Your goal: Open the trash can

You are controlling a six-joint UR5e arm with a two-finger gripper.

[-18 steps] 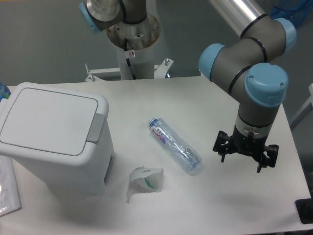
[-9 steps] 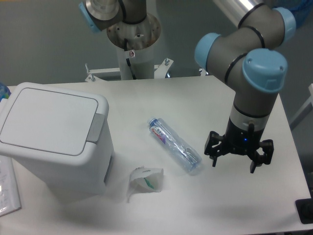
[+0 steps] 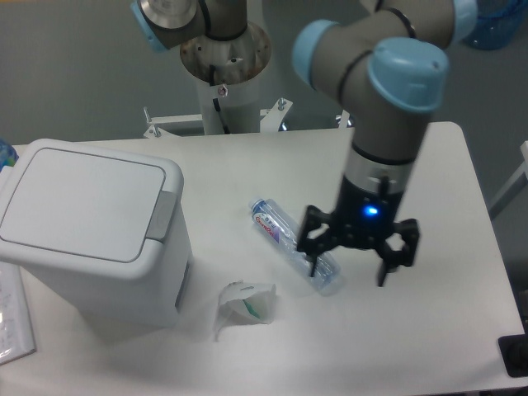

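The trash can (image 3: pixel 87 235) is a large white boxy bin at the left of the table. Its flat lid is shut and a grey push tab (image 3: pixel 162 216) sits at the lid's right edge. My gripper (image 3: pixel 353 264) hangs over the table's middle right, well to the right of the bin and apart from it. Its fingers are spread wide and hold nothing. One finger (image 3: pixel 312 249) stands in front of a plastic bottle.
A clear plastic bottle (image 3: pixel 289 239) lies on the table between bin and gripper. A crumpled white carton (image 3: pixel 245 307) lies near the bin's front right corner. The arm's base column (image 3: pixel 224 74) stands at the table's back. Papers (image 3: pixel 12 318) lie at the left edge.
The arm has swung left across the table, carrying the open gripper from the right side to just over the bottle's lower end. The bin, bottle and carton have not moved.
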